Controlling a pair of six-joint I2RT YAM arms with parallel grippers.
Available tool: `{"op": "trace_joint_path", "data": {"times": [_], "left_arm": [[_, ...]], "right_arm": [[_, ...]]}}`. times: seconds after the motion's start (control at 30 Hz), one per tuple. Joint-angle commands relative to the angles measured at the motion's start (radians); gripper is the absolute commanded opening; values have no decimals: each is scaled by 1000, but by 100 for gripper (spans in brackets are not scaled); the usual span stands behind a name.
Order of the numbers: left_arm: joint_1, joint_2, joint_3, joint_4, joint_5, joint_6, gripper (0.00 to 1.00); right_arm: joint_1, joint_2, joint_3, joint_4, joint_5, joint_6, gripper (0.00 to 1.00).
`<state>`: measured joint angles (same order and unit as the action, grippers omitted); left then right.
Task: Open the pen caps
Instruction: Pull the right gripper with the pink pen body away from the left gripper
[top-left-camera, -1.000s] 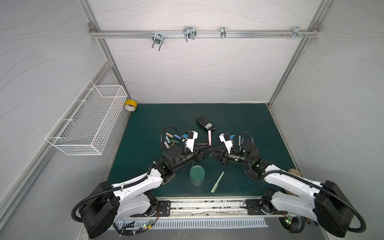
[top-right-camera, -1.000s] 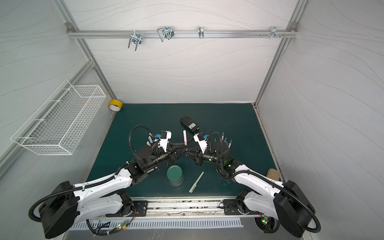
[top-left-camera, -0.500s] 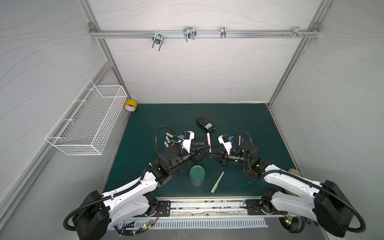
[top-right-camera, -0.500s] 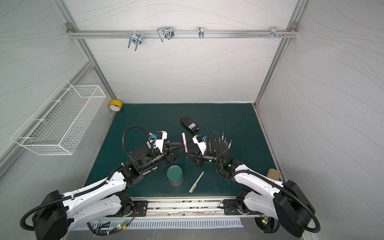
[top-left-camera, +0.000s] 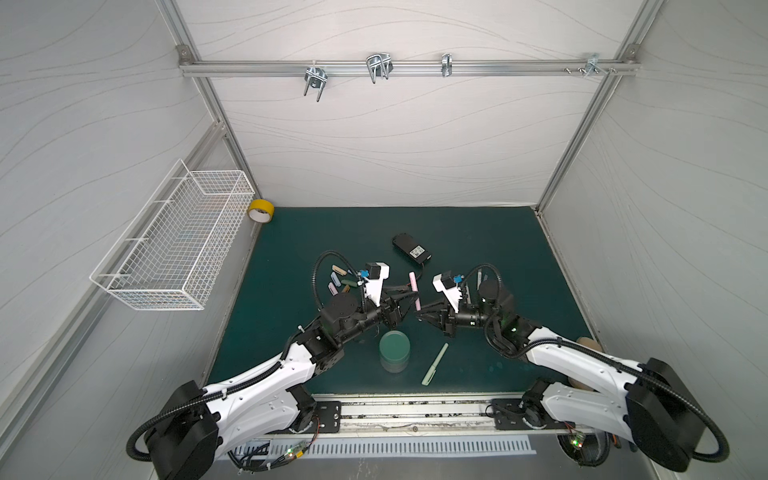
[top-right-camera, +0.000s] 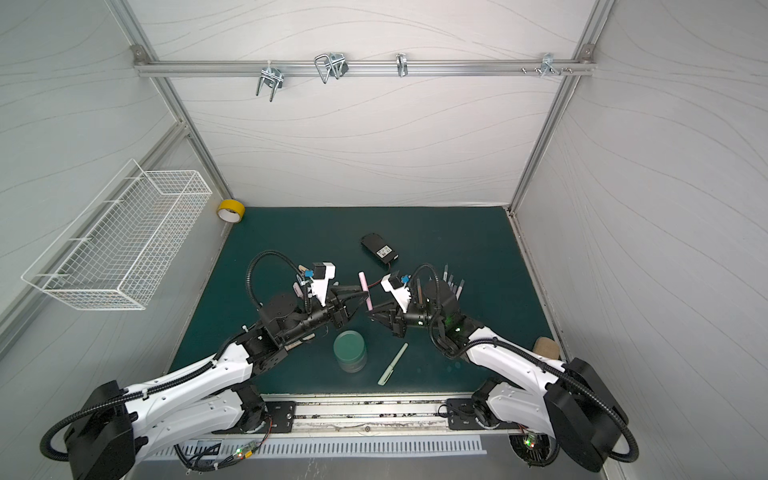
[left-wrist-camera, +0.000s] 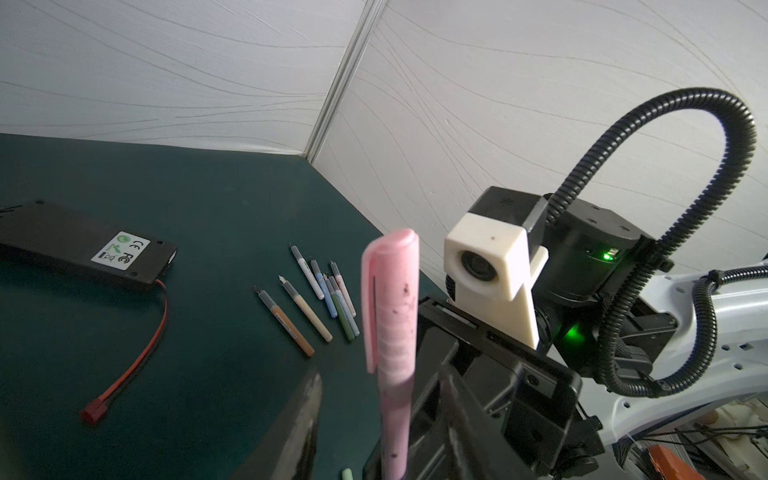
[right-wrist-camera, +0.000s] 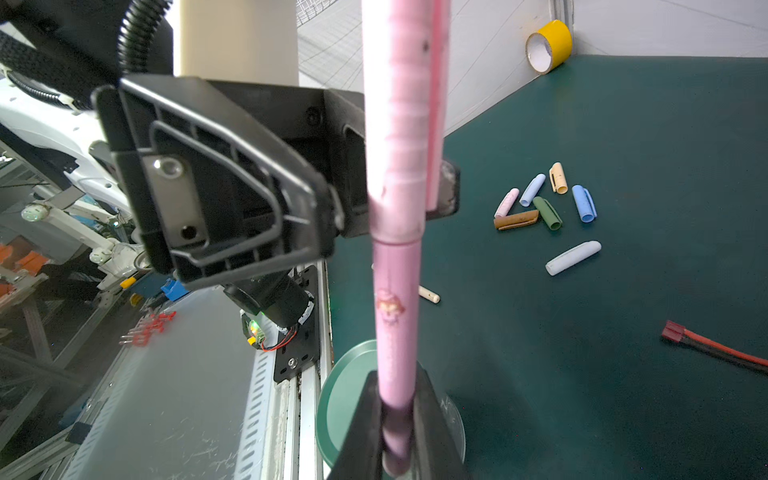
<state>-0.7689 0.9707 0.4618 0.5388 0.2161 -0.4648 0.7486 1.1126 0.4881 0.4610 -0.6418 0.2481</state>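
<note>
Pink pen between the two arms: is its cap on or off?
On. The pink cap with its clip covers the end of the pink pen, meeting its barrel at a closed seam.

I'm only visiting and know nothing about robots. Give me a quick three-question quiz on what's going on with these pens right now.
1. The right gripper is shut on: A) the barrel of the pink pen B) a loose cap on the mat C) nothing.
2. True or false: the pink pen's cap is still on.
3. What colour is the lone pen lying beside the green disc?
Key: 1 A; 2 true; 3 pale green.
</note>
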Motion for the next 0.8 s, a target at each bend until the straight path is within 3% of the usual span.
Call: {"op": "trace_joint_path", "data": {"times": [0.0, 0.23, 0.43, 0.77], "left_arm": [[-4, -24, 24, 9, -26, 2, 47], [-5, -98, 15, -18, -51, -7, 50], [-6, -138, 17, -61, -78, -22, 52], [-4, -130, 36, -106, -119, -38, 54]], "right_arm": [[7, 18, 25, -4, -61, -35, 0], [12, 75, 83, -38, -37, -43, 0], [15, 131, 161, -80, -93, -33, 0], [15, 43, 135, -152, -64, -95, 0]]}}
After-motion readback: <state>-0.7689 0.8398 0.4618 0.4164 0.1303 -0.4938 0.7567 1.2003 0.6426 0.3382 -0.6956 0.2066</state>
